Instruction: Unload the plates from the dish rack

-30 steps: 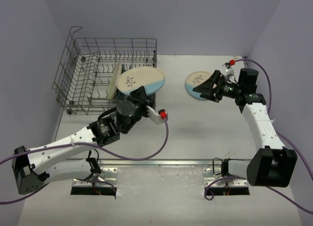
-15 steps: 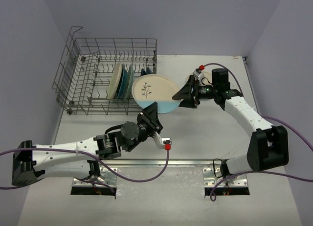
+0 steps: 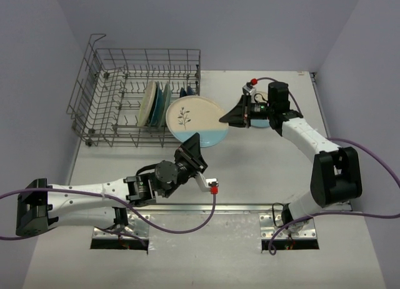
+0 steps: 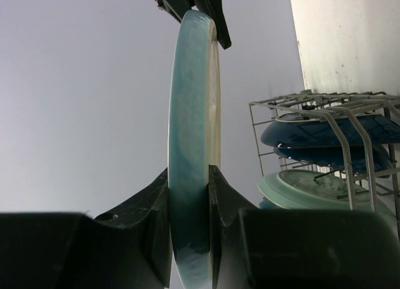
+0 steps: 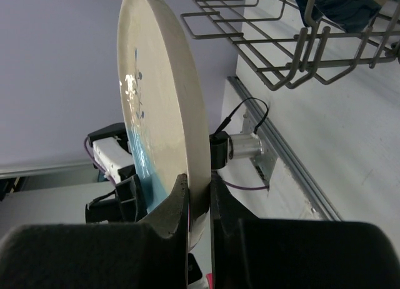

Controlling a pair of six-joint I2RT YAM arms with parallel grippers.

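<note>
I had the twig plate (image 3: 195, 117) pinched by left gripper (image 3: 194, 143) and right gripper (image 3: 225, 116) together (mid-handover, I judged), just beside the dish rack (image 3: 87, 95); several plates (image 3: 153, 103) waited upright inside.

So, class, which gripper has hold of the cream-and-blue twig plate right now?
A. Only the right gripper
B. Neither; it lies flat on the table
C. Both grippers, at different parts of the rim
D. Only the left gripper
C. The twig plate is pinched at its blue near edge by the left gripper and at its cream side edge by the right gripper. Each wrist view shows fingers closed on the rim.
</note>
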